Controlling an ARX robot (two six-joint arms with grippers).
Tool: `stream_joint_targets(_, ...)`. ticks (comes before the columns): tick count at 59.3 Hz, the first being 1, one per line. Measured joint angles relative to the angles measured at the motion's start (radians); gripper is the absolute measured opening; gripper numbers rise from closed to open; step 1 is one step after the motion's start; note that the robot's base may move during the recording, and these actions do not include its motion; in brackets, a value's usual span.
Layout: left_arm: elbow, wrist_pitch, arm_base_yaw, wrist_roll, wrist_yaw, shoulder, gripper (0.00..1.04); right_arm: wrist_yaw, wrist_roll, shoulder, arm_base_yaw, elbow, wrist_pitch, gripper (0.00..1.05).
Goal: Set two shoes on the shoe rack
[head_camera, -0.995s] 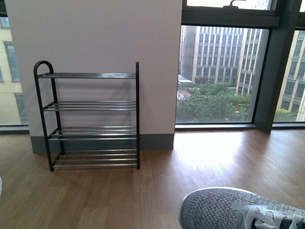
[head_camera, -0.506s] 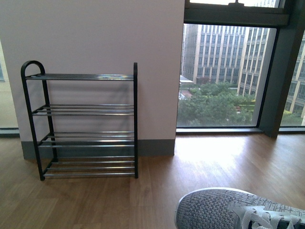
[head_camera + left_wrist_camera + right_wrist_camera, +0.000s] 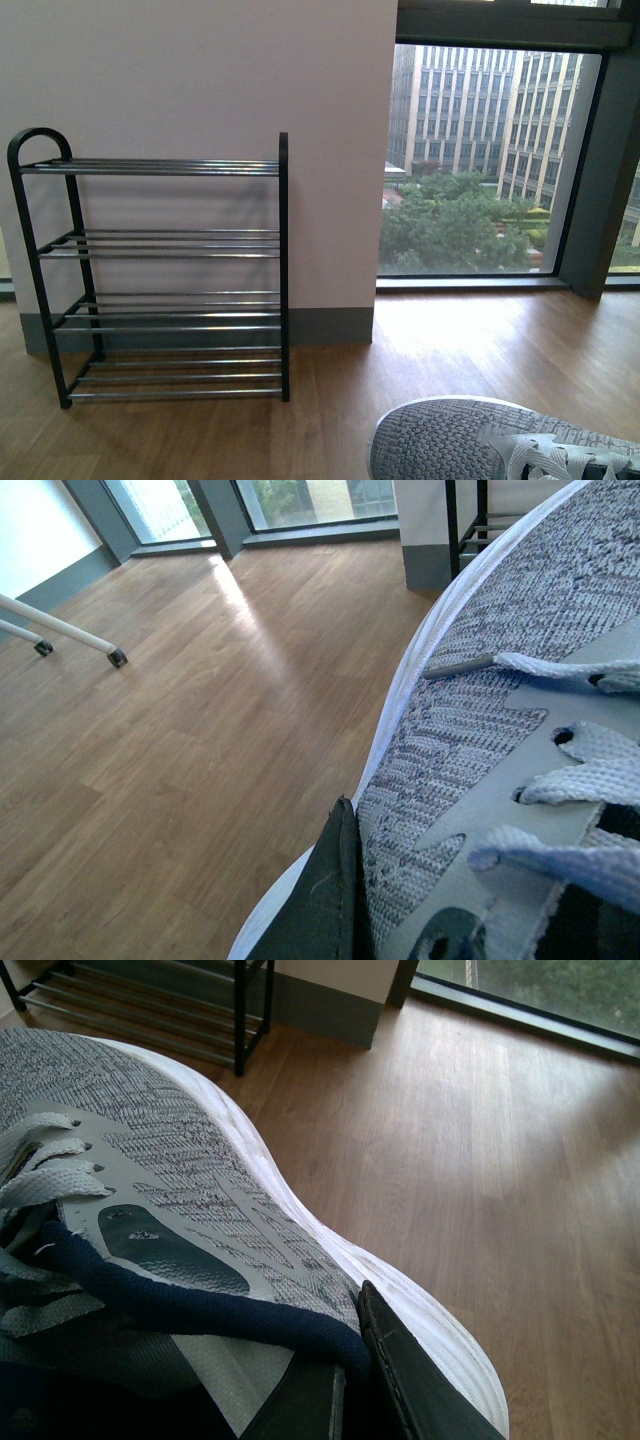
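The shoe rack (image 3: 160, 270) stands against the pale wall at the left of the front view, black side frames with four chrome bar shelves, all bare. The toe of a grey sneaker (image 3: 450, 440) with a white sole juts in at the bottom right, above the floor. In the left wrist view my left gripper (image 3: 360, 885) is shut on a grey sneaker (image 3: 520, 680), a dark finger (image 3: 320, 900) pressed against its side. My right gripper (image 3: 350, 1370) is shut on a grey sneaker (image 3: 170, 1190) at its dark blue collar, with one finger (image 3: 420, 1380) outside by the sole.
Wooden floor (image 3: 470, 340) stretches between me and the rack. Floor-to-ceiling windows (image 3: 470, 170) are to the right of the wall. White legs on castors (image 3: 60, 630) stand on the floor in the left wrist view. The rack's foot (image 3: 150, 1000) appears beyond the right sneaker.
The rack has grown larger and slid left and lower in the front view: the view has come closer to it. The sneaker toe stays at the bottom right.
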Motion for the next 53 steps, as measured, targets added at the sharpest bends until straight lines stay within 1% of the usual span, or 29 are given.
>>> stream_joint_targets(17, 0.000, 0.000, 0.000, 0.000, -0.001, 0.000, 0.02, 0.000, 0.000, 0.000, 0.000, 0.000, 0.000, 0.01)
stream_joint_targets(23, 0.000, 0.000, -0.002, 0.000, 0.016, 0.000, 0.02, 0.019, 0.000, -0.002, -0.004, 0.000, 0.000, 0.01)
stream_joint_targets(25, 0.000, 0.000, -0.002, 0.000, 0.003, 0.000, 0.02, 0.018, 0.000, 0.000, -0.004, 0.000, 0.000, 0.01)
stream_joint_targets(29, 0.000, 0.000, 0.006, 0.000, -0.025, -0.001, 0.02, -0.012, 0.000, 0.001, 0.004, 0.000, 0.000, 0.01)
stream_joint_targets(32, 0.000, 0.000, 0.006, 0.001, -0.024, -0.001, 0.02, -0.027, 0.002, 0.001, 0.008, 0.000, 0.000, 0.01)
stream_joint_targets(38, 0.000, 0.000, 0.004, 0.001, 0.000, -0.001, 0.02, -0.016, 0.003, 0.000, 0.008, 0.000, 0.000, 0.01)
stream_joint_targets(46, 0.000, 0.000, 0.003, 0.001, 0.001, -0.001, 0.02, 0.016, 0.003, 0.000, 0.000, 0.000, 0.000, 0.01)
stream_joint_targets(53, 0.000, 0.000, 0.003, 0.001, -0.001, -0.001, 0.02, 0.012, 0.003, 0.000, -0.002, 0.000, 0.000, 0.01)
